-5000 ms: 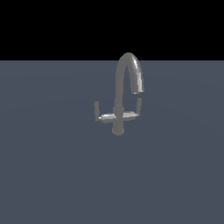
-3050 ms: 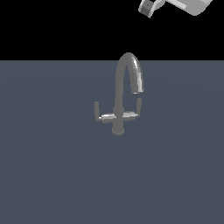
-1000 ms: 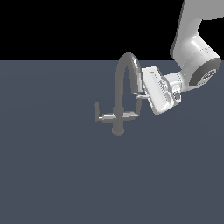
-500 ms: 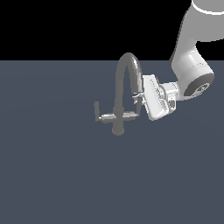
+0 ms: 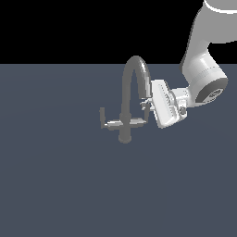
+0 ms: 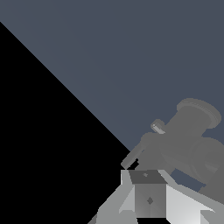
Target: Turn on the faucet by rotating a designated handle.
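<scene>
Flat grey-blue surface point(image 5: 55, 185) across the whole scene, bare but for one fixture. One white arm point(image 5: 203, 69) reaching down from the exterior view's upper right, wrist bent toward the tap. One faucet point(image 5: 132, 88) near the middle of the surface: arched gooseneck spout, round base, one crossbar with two arms, so two levers in all. Lighter lever point(image 5: 102, 115) upright at the crossbar end on the exterior view's left. Darker handle point(image 5: 145, 107) at the end on the exterior view's right, under the spout's curve, the other lever seen in the wrist view as a thin bar point(image 6: 133, 157) beyond the fingers. One gripper point(image 5: 149, 102) pressed in right beside that handle, touching or nearly so. Jaws mostly hidden behind the palm; width impossible to tell, and no clear grasp visible. Step in hand, by judgement: final approach and contact with the handle. Next move probably a sideways push or sweep around the faucet's upright stem, keeping contact on the thin lever and clear of the spout.
</scene>
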